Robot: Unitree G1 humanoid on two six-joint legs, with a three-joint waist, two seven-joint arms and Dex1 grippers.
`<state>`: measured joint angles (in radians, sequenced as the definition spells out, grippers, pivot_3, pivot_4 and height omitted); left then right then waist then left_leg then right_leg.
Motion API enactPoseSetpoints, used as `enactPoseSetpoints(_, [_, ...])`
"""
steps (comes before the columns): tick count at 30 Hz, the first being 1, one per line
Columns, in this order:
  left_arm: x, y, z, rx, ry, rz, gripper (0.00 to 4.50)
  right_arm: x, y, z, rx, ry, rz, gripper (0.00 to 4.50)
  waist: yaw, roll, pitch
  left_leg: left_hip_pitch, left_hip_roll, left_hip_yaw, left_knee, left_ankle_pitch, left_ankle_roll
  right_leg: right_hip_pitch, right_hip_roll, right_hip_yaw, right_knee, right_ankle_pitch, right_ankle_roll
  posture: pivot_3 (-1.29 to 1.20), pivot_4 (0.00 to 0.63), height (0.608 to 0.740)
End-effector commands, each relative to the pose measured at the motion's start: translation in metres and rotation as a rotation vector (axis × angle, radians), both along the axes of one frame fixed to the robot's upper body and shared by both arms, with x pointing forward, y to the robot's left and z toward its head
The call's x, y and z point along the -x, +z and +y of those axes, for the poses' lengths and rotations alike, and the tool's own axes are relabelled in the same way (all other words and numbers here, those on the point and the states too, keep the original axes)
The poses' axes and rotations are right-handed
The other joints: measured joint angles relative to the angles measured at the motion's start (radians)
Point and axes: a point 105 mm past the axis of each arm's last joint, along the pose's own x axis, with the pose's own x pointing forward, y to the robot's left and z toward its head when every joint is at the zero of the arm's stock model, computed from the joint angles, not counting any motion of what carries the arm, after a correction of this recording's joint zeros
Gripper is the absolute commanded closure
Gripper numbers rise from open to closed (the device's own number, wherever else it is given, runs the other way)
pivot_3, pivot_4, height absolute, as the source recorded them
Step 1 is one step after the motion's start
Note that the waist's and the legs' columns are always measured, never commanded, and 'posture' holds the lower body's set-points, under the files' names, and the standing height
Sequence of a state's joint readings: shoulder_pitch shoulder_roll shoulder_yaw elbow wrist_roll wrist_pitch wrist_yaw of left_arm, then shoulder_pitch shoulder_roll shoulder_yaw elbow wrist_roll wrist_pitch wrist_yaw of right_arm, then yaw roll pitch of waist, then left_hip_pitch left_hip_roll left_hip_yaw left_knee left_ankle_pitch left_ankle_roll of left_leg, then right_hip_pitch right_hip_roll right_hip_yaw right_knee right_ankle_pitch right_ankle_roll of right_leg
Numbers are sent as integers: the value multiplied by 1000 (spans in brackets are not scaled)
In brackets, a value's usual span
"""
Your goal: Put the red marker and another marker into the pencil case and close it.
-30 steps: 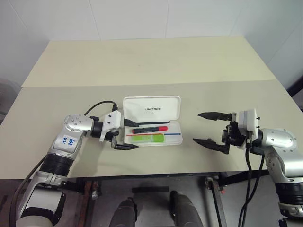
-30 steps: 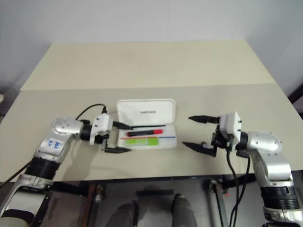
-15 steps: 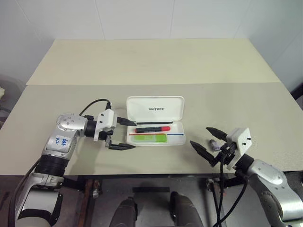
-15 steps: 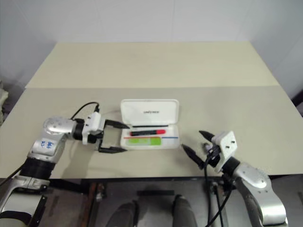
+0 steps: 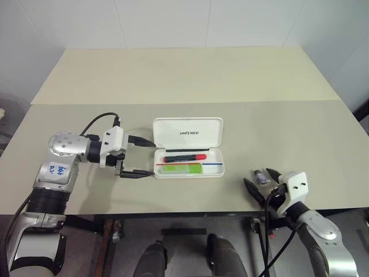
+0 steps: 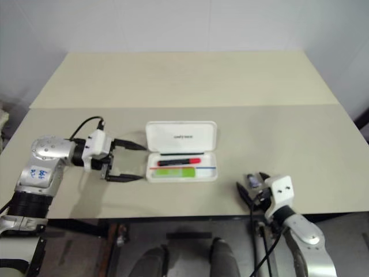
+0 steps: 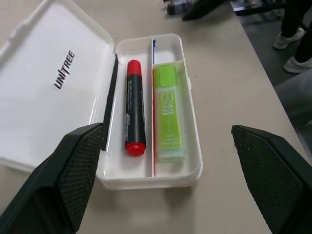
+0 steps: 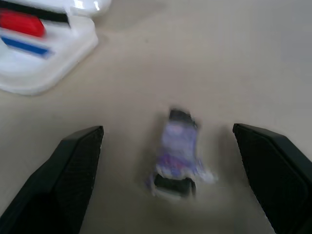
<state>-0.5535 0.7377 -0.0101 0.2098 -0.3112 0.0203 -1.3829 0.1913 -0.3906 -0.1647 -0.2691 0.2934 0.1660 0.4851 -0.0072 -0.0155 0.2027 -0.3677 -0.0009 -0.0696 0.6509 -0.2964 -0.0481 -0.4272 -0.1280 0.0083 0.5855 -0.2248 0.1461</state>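
Observation:
The white pencil case [image 5: 218, 171] lies open mid-table with its UNITREE lid [image 5: 187, 133] folded back. Inside it lie the red marker [image 5: 184, 157] and, beside it, the lime-green marker [image 5: 180, 168]; the left wrist view shows the red marker [image 7: 135, 112] and the green one [image 7: 167, 112] side by side in the tray. My left gripper [image 5: 152, 158] hangs open just off the case's left end, pointing at it, with nothing in it. My right gripper [image 5: 258, 178] is open and low at the table's front edge, right of the case.
A small purple stub [image 8: 178, 153] lies on the table [image 5: 173, 81] in the gap ahead of my right gripper's spread fingers, not touching them. It sits close to the front edge. Behind the case a seam crosses the tabletop.
My right arm has dropped and pulled back toward the front edge, turning to point forward around the purple stub. My left gripper has drawn back leftward off the case's end.

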Motion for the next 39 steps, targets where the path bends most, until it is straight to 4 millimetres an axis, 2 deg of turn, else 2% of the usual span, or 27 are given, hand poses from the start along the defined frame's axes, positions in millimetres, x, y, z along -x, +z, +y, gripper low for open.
enactPoseSetpoints(1, [3, 15, 6, 19, 9, -50, 10, 0, -16, -2, 29, -8, 43, 191, -3, -3, -2, 0, 0, 0, 0, 0, 0, 0, 0, 0, 0, 0, 0, 0, 150, 740])
enactPoseSetpoints(5, [3, 16, 5, 20, 16, -55, 0, -3, -19, -1, 25, -7, 38, 1260, -4, -9, -5, 2, 0, 0, 1, 1, 1, 3, 0, 0, -1, -3, -5, 0, 150, 740])
enactPoseSetpoints(11, [6, 16, 2, 27, 19, -53, 0, -8, -6, 7, 24, 52, -17, 3504, -7, -11, -6, 11, 1, 0, 0, 2, 3, 12, 0, 0, -3, -5, -14, 0, 150, 740])
enactPoseSetpoints(13, [6, 15, 1, 27, 20, -52, 0, -8, -4, 9, 34, 76, -22, 4102, -10, -11, -6, 15, 1, 0, -2, 2, 3, 16, 0, 0, -5, -6, -16, 0, 150, 740])
enactPoseSetpoints(14, [7, 15, 1, 28, 21, -52, 0, -8, -4, 10, 37, 84, -23, 4104, -13, -11, -6, 15, 1, 0, -2, 2, 3, 16, 0, 0, -6, -6, -16, 0, 150, 740])
enactPoseSetpoints(16, [7, 15, 0, 30, 21, -49, 0, -10, 12, 24, 43, 206, -70, 4104, -20, -10, -6, 15, 1, 0, -3, 2, 3, 16, 0, 0, -5, -7, -16, 0, 150, 740])
enactPoseSetpoints(19, [7, 14, -2, 33, 22, -46, 0, -14, 27, 33, 83, 310, -107, 4104, -23, -10, -5, 14, 1, 0, -4, 2, 3, 15, 0, 0, -5, -7, -15, 0, 150, 740])
enactPoseSetpoints(22, [5, 12, -3, 36, 22, -41, 0, -16, 48, 53, 143, 570, -120, 4104, -21, -8, -4, 14, 1, 0, -4, 2, 3, 14, 0, 0, -4, -5, -10, 0, 150, 740])
enactPoseSetpoints(25, [4, 11, -3, 41, 25, -40, 0, -25, 60, 59, 232, 699, -136, 4104, -20, -8, -4, 14, 1, 0, -3, 1, 2, 14, 0, 0, -4, -5, -9, 0, 150, 740])
enactPoseSetpoints(32, [5, 9, -3, 52, 36, -46, 0, -32, 66, 72, 285, 916, -135, 4104, -17, -8, -3, 13, 1, -2, -4, -1, 2, 14, 0, -2, -4, -2, 0, 0, 150, 740])
enactPoseSetpoints(34, [10, 7, 3, 51, 55, -43, 0, -31, 65, 83, 305, 1048, -113, 4104, -21, -7, -3, 12, 1, -2, -4, -2, 2, 14, 0, -2, -5, -2, 0, 0, 150, 740])
enactPoseSetpoints(39, [14, 4, 6, 56, 78, -42, 0, -48, 63, 92, 329, 1100, -118, 4104, -22, -6, -2, 13, 2, 0, -5, -5, 2, 12, 1, -2, -4, -4, 1, 0, 150, 740])
